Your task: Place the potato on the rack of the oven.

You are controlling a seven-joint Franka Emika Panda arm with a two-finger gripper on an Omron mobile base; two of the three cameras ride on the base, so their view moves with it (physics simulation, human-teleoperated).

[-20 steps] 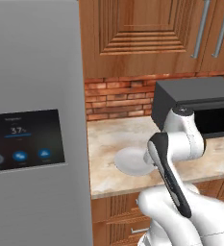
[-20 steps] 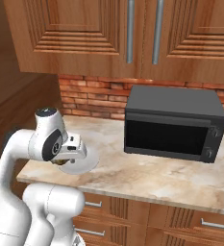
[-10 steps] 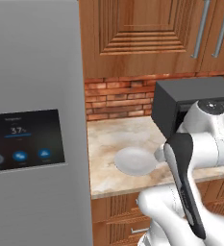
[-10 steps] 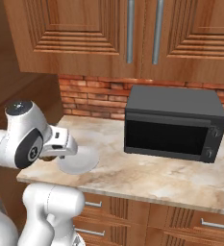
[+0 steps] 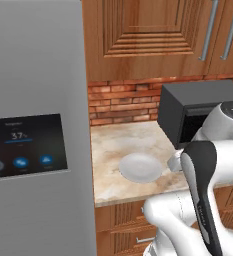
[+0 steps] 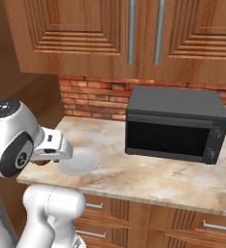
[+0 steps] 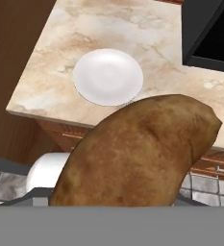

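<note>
Potato (image 7: 142, 153) fills the lower half of the hand view, so close to the camera that the tool's finger tips are hidden behind it; from this it is judged that the tool is closed on the potato, though the contact itself cannot be seen. In the left base view the tool is masked by the arm's own links. Held above floor level in front of the cabinets, the potato is off the bench (image 7: 147, 29) and well apart from the round white plate (image 7: 108, 77), which lies bare near the bench's front edge. Just beyond the plate, a black boxy appliance (image 6: 175, 123) stands against the brick wall, its door shut. A grey refrigerator (image 5: 33, 125) with a lit panel takes up the left of the left base view.

The black boxy appliance is the oven; its rack is not seen in any view. The step in hand is therefore judged to be the carry: the potato has been lifted and must be taken to the oven. The next move calls for the potato to be brought to the oven, with the grip kept firm on a lumpy, rounded load.
</note>
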